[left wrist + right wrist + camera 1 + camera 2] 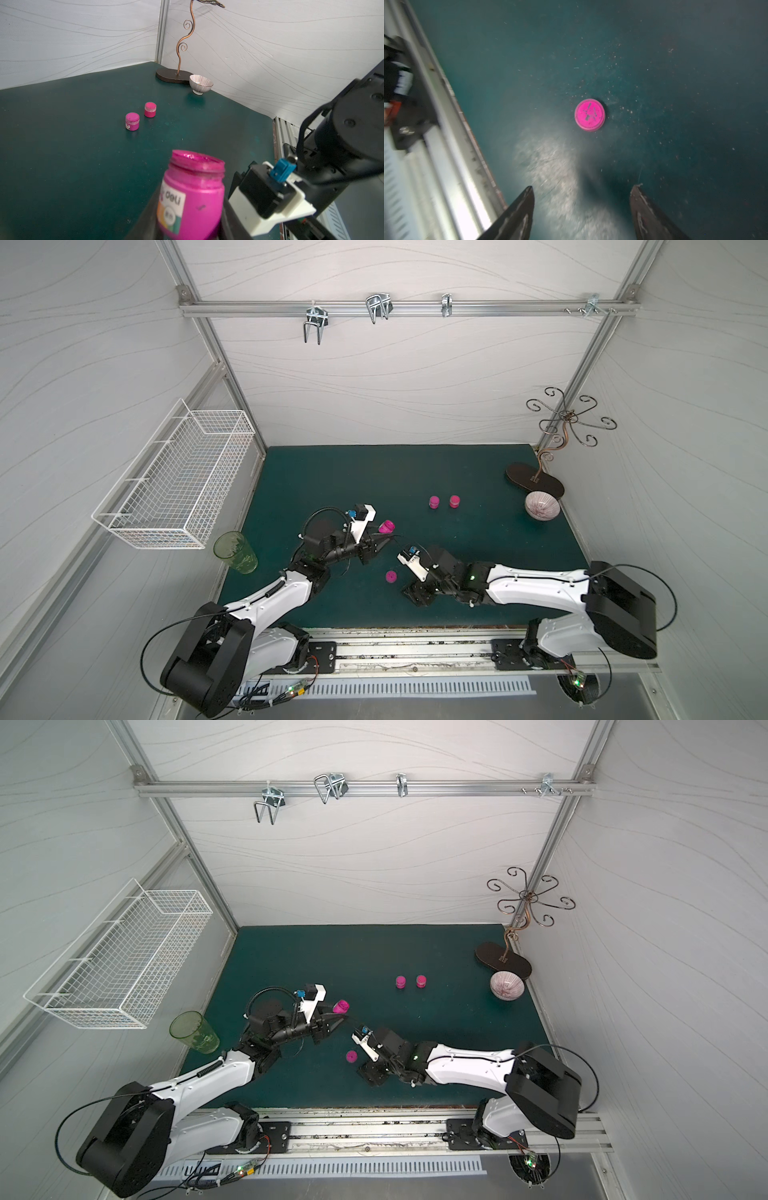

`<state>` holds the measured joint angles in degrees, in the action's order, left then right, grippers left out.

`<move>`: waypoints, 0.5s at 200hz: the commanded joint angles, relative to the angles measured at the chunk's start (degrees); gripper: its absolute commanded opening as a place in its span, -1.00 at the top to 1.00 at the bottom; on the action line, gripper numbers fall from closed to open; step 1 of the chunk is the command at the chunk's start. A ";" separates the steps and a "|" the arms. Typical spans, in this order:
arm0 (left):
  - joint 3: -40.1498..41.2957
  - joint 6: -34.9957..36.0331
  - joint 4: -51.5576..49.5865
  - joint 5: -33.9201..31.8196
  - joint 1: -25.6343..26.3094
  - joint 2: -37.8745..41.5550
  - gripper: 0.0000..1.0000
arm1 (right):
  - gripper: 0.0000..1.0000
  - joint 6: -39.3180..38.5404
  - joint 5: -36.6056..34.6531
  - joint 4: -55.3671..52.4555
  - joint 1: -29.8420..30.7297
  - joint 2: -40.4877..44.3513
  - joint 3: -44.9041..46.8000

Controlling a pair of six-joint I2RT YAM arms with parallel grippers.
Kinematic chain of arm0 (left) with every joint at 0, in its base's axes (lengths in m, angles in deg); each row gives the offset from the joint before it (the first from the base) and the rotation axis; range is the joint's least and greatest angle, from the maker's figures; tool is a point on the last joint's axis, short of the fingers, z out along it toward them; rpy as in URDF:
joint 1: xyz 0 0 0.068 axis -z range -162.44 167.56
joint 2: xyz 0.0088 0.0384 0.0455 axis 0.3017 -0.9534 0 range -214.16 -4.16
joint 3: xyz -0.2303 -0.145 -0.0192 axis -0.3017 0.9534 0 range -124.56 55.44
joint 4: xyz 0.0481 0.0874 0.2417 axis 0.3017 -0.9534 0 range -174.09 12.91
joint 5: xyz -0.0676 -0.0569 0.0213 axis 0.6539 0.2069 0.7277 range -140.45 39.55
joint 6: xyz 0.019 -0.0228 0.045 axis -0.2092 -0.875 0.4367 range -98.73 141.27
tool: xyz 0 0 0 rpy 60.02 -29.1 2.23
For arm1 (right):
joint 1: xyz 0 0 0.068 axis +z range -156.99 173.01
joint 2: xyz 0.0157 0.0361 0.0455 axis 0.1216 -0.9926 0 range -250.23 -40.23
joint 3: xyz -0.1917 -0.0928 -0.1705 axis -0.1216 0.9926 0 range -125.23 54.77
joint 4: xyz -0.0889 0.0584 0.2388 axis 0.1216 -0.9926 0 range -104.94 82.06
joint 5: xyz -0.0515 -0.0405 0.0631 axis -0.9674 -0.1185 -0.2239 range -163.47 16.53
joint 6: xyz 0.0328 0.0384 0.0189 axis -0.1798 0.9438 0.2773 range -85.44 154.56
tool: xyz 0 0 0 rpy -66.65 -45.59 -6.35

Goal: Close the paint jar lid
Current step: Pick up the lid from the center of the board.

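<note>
Green mat (415, 472) covers the table, with a white wire basket (178, 485) hung on the left wall.

Left arm reaches in from near left. The left gripper (383, 533) is clenched on the paint jar (193, 193), mid-mat and a bit left of centre. The jar is magenta and tilted with its mouth open and no lid on it. The label reads "deli". Paint is smeared round the rim.

Right arm reaches in from near right, wrist pointing down. The right gripper (582, 189) is spread wide with nothing between the fingers. It is poised above the mat, just right of the lid and nearer than it, not touching.

Hook stand (536, 481) sits in the far right corner, with a striped bowl (542, 508) right against its base. Green cup (235, 551) is at the left edge of the mat, below the basket.

Two small jars (434, 502) (454, 501) are side by side, capped, far of centre and well apart from both arms.

Lid (589, 115) is magenta and lies flat on the mat, nearer than the held jar and between the two arms. Its top face is scuffed.
</note>
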<state>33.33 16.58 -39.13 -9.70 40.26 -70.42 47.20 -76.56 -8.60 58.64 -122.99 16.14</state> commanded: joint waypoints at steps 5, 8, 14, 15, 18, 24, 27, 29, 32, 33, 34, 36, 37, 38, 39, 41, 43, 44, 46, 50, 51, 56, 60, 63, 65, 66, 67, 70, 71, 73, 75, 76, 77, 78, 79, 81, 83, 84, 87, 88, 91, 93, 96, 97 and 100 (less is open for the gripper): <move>-0.14 0.47 3.34 -0.48 -0.46 1.13 0.58 | -0.46 -1.19 -4.94 6.56 1.14 -4.28 -1.26; -0.13 0.52 3.22 -0.50 -0.46 1.13 0.58 | -0.46 -1.29 -5.11 6.95 1.15 -4.83 -1.33; -0.13 0.53 3.18 -0.48 -0.55 1.07 0.58 | -0.46 -1.54 -5.21 7.80 1.20 -5.72 -1.55; -0.13 0.50 3.18 -0.44 -0.55 1.10 0.58 | -0.46 -1.60 -5.23 7.88 1.23 -5.87 -1.59; -0.13 0.47 3.18 -0.55 -0.55 1.06 0.58 | -0.46 -1.78 -5.37 8.29 1.30 -6.31 -1.74; -0.05 0.36 3.18 -0.50 -0.62 1.11 0.58 | -0.45 -2.03 -5.74 8.79 1.38 -7.14 -1.99; -0.04 0.45 3.18 -0.58 -0.64 1.13 0.58 | -0.45 -2.03 -5.90 9.05 1.44 -7.45 -2.11; -0.04 0.42 3.18 -0.46 -0.64 1.13 0.58 | -0.45 -2.15 -6.05 9.16 1.44 -7.73 -2.18; -0.04 0.45 3.18 -0.54 -0.64 1.09 0.59 | -0.45 -2.25 -6.35 9.42 1.45 -8.10 -2.30; -0.04 0.46 3.18 -0.56 -0.64 1.11 0.59 | -0.44 -2.22 -6.37 9.48 1.48 -8.24 -2.35; -0.04 0.42 3.13 -0.57 -0.64 1.17 0.59 | -0.44 -2.20 -6.47 9.60 1.50 -8.40 -2.34; -0.04 0.46 3.10 -0.63 -0.64 1.18 0.59 | -0.44 -2.23 -6.51 9.80 1.52 -8.65 -2.42; -0.04 0.46 3.10 -0.61 -0.64 1.20 0.59 | -0.44 -2.25 -6.54 9.85 1.52 -8.78 -2.46; -0.04 0.47 3.09 -0.68 -0.68 1.21 0.59 | -0.44 -2.26 -6.56 10.00 1.52 -8.89 -2.48; -0.04 0.47 3.05 -0.72 -0.70 1.17 0.59 | -0.44 -2.27 -6.65 10.17 1.52 -8.99 -2.53; -0.04 0.54 3.01 -0.71 -0.72 1.25 0.59 | -0.44 -2.27 -6.73 10.42 1.50 -9.21 -2.57; 0.00 0.51 3.01 -0.75 -0.72 1.29 0.59 | -0.44 -2.27 -6.70 10.71 1.47 -9.40 -2.59; 0.03 0.49 3.00 -0.76 -0.73 1.26 0.59 | -0.44 -2.27 -6.73 10.79 1.45 -9.51 -2.59; -0.02 0.54 3.00 -0.76 -0.73 1.30 0.59 | -0.43 -2.27 -6.70 11.02 1.51 -9.81 -2.70; 0.01 0.53 3.01 -0.76 -0.80 1.27 0.59 | -0.43 -2.38 -6.62 11.38 1.48 -10.28 -2.92; -0.01 0.50 3.01 -0.76 -0.81 1.29 0.59 | -0.43 -2.42 -6.60 11.47 1.50 -10.39 -3.02; -0.04 0.51 3.06 -0.75 -0.81 1.31 0.60 | -0.42 -2.56 -6.56 11.70 1.60 -10.97 -3.32; -0.06 0.49 2.99 -0.84 -0.87 1.29 0.61 | -0.42 -2.36 -6.66 11.90 1.54 -11.59 -3.73; -0.04 0.55 2.88 -0.85 -0.90 1.31 0.61 | -0.42 -2.38 -6.83 11.99 1.60 -11.97 -3.92; -0.04 0.56 2.91 -0.92 -0.90 1.31 0.61 | -0.41 -2.43 -6.95 12.09 1.61 -12.22 -4.04; -0.04 0.51 2.87 -0.93 -0.90 1.31 0.61 | -0.41 -2.44 -7.07 12.09 1.57 -12.37 -4.06; -0.04 0.53 2.85 -0.93 -0.90 1.31 0.61 | -0.41 -2.40 -7.17 12.18 1.59 -12.40 -4.16; -0.04 0.47 2.76 -0.94 -0.90 1.25 0.60 | -0.41 -2.38 -7.40 12.26 1.61 -12.81 -4.36; -0.04 0.51 2.79 -0.94 -0.90 1.28 0.61 | -0.41 -2.37 -7.43 12.31 1.61 -12.88 -4.40; -0.08 0.52 2.71 -0.92 -0.90 1.30 0.61 | -0.40 -2.36 -7.47 12.45 1.61 -13.09 -4.38; -0.07 0.48 2.73 -0.93 -0.90 1.24 0.61 | -0.40 -2.36 -7.46 12.67 1.61 -13.40 -4.46; -0.06 0.48 2.74 -0.94 -0.90 1.27 0.61 | -0.40 -2.36 -7.46 12.77 1.61 -13.44 -4.49; -0.05 0.47 2.69 -0.94 -0.90 1.25 0.61 | -0.40 -2.36 -7.46 12.83 1.61 -13.55 -4.55; -0.04 0.47 2.67 -0.89 -0.95 1.28 0.61 | -0.40 -2.36 -7.45 12.94 1.57 -13.69 -4.54; -0.04 0.51 2.62 -0.96 -0.97 1.29 0.61 | -0.40 -2.41 -7.45 13.09 1.59 -13.76 -4.62; -0.04 0.48 2.64 -1.01 -0.98 1.30 0.61 | -0.39 -2.44 -7.45 13.31 1.61 -13.94 -4.68; -0.04 0.52 2.56 -1.02 -0.99 1.31 0.61 | -0.38 -2.42 -7.50 13.32 1.57 -14.23 -4.80; -0.04 0.54 2.56 -1.02 -0.99 1.31 0.61 | -0.38 -2.52 -7.48 13.41 1.63 -14.30 -4.84; -0.06 0.54 2.44 -1.10 -0.99 1.34 0.61 | -0.37 -2.41 -7.57 13.63 1.68 -14.59 -4.94; -0.05 0.55 2.41 -1.11 -0.99 1.37 0.61 | -0.37 -2.43 -7.60 13.70 1.69 -14.65 -4.99; -0.04 0.56 2.39 -1.11 -0.99 1.33 0.61 | -0.36 -2.40 -7.58 13.79 1.68 -14.97 -5.09; -0.04 0.56 2.43 -1.18 -0.99 1.36 0.61 | -0.36 -2.48 -7.60 13.88 1.63 -15.15 -5.23; -0.04 0.54 2.38 -1.20 -0.99 1.39 0.61 | -0.36 -2.57 -7.67 14.01 1.68 -15.41 -5.41; -0.04 0.55 2.38 -1.20 -1.03 1.39 0.61 | -0.35 -2.56 -7.61 13.97 1.69 -15.50 -5.45; -0.04 0.56 2.39 -1.20 -1.07 1.38 0.61 | -0.35 -2.62 -7.67 14.00 1.68 -15.72 -5.61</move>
<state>33.60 16.58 -39.20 -10.68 39.60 -70.16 45.26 -82.94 2.72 59.82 -136.61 11.96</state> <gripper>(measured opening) 0.338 0.683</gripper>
